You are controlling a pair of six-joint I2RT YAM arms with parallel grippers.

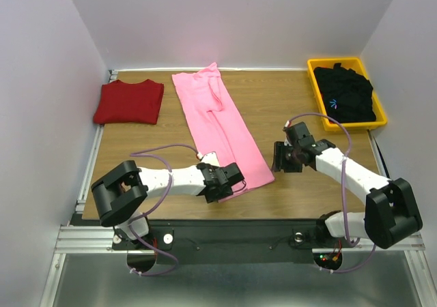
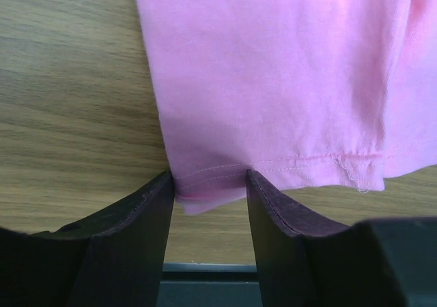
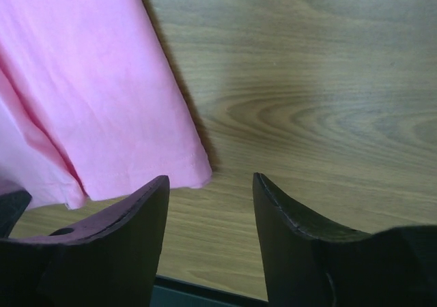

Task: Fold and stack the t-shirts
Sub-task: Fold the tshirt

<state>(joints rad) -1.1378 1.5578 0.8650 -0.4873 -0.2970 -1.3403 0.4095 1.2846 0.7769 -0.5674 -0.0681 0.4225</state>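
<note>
Far beyond right claw (image 3: 210, 184): yellow bin (image 1: 355, 125), black t-shirt (image 1: 345, 92) heaped inside, blue mark (image 1: 334, 104) showing. Right claw spread wide, over bare wooden table (image 3: 321, 82), just right of pink t-shirt (image 1: 218, 126), a long folded strip. Left claw (image 2: 208, 184) spread too, pink hem corner between fingers. Far ahead-left of left claw: dark red t-shirt (image 1: 130, 102), folded flat.

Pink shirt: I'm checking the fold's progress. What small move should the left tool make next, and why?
Probably close the left tool: it stands open with the near hem corner of the pink shirt lying between its tips, not yet pinched.
</note>
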